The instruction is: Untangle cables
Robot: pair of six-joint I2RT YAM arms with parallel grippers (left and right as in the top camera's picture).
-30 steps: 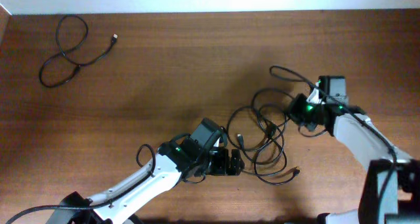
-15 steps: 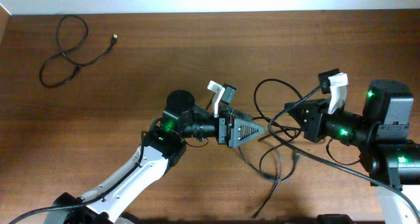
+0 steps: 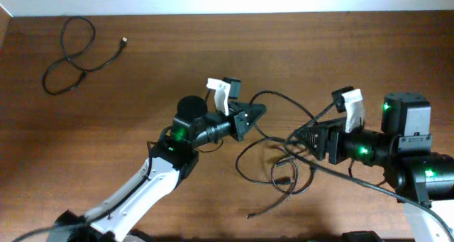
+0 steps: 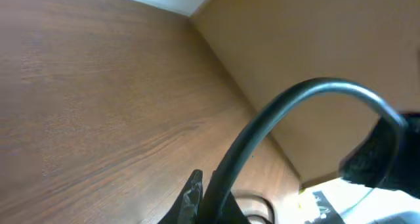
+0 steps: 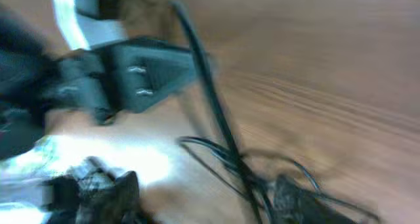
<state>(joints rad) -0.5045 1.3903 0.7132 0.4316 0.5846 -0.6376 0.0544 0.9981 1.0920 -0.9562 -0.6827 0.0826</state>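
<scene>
Overhead, the right gripper (image 3: 298,138) is dark against its own arm, but it is open. That arm reaches leftward. The left arm stretches rightward, with the left gripper (image 3: 250,116) pinched closed on one loop of the cables (image 3: 280,160), which hang tangled between both tips.

Left wrist: a cord (image 4: 262,129) arcs up from between the fingers, and the rest is cut off.

Right wrist: heavy blur. The cables (image 5: 216,112) cross the centre, and the claw is open.

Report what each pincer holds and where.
Left pincer grips a cable mid-length, on its raised loop. Right pincer is open near the tangle, holding nothing.
</scene>
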